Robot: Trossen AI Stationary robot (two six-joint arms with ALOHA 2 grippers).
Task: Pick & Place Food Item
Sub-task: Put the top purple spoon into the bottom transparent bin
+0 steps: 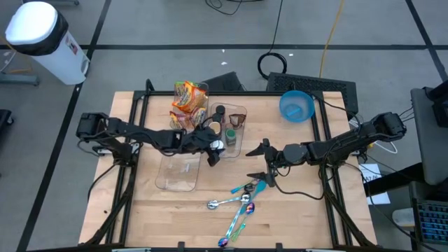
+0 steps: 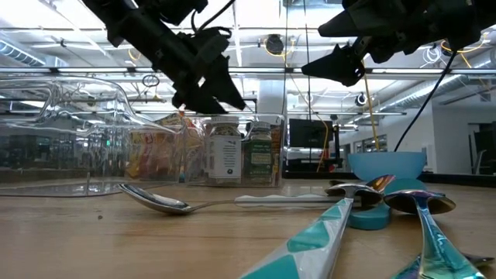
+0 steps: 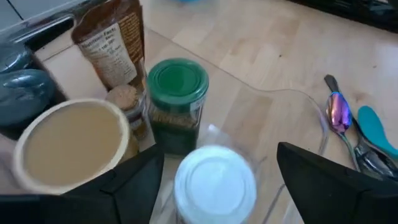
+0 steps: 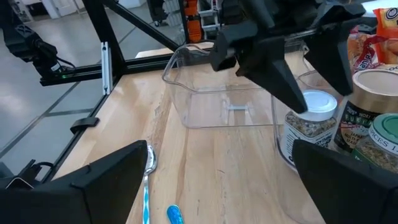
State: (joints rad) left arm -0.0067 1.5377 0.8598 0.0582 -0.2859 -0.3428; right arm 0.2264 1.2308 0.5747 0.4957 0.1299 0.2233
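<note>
A white-lidded spice jar stands upright in a clear bin at the table's middle. Beside it stand a green-lidded jar, a tan-lidded jar and a brown pouch. My left gripper is open just above the white-lidded jar. Its fingers are on either side of the lid and apart from it, as the low view and right wrist view show. My right gripper is open and empty, raised above the table to the right of the bin.
An empty clear bin lies just near-left of the jars. A yellow-orange snack bag stands behind it. A blue bowl sits at the far right. Several spoons, one teal-handled, lie toward the near edge.
</note>
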